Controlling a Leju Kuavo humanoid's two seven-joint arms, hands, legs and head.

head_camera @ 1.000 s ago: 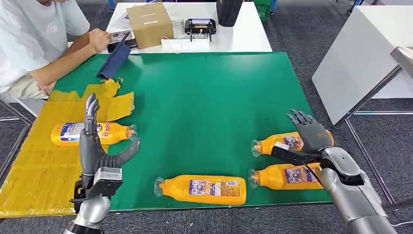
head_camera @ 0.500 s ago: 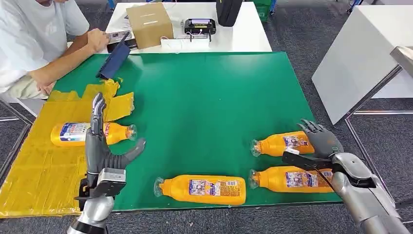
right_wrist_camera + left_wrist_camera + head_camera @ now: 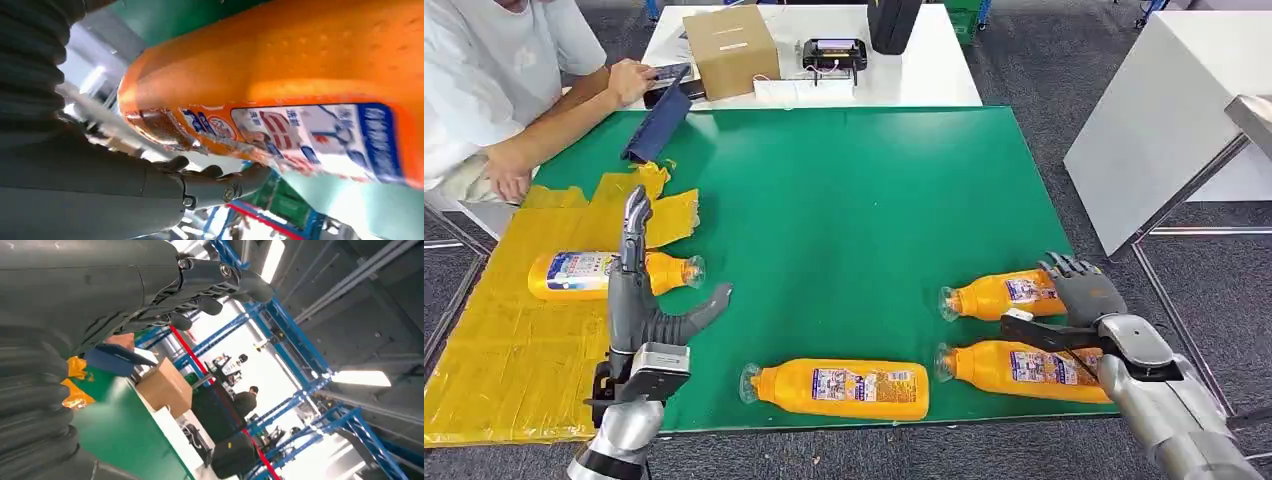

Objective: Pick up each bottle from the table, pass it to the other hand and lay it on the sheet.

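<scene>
While four orange bottles lie on their sides around the green table (image 3: 844, 200), the right hand (image 3: 1079, 300) sits down among the two at the table's right end. The upper right bottle (image 3: 999, 295) lies cap-left, its base hidden behind that hand; the lower right bottle (image 3: 1014, 365) lies just beside it, nearer the table's front edge, and the hand's wrist camera mount reaches across between the two. The fingers are spread and a little curled over the upper bottle's base, but whether they press on it I cannot tell. Up close in the right wrist view, an orange labelled bottle (image 3: 300, 100) looms right against the hand (image 3: 200, 185), the fingers lying beside it and not wrapped round it.

Along the table's front edge, left of that pair, the front bottle (image 3: 839, 388) lies alone, cap pointing left. Over at the table's left end the yellow sheet (image 3: 494, 340) is spread flat, crumpled at its far corner, and the bottle on the sheet (image 3: 574, 275) rests there with its cap pointing toward the table's middle.

The left hand (image 3: 639, 300) stands upright at the sheet's inner edge, fingers straight and pointing up, thumb stuck out toward the table's middle, holding nothing; it partly covers the sheet's bottle.

At the table's far left corner lies a dark blue folder (image 3: 659, 125), and a person in a white shirt (image 3: 494, 80) leans an arm there. Beyond the table's far edge stands a white table (image 3: 924, 70) carrying a cardboard box (image 3: 731, 50).
</scene>
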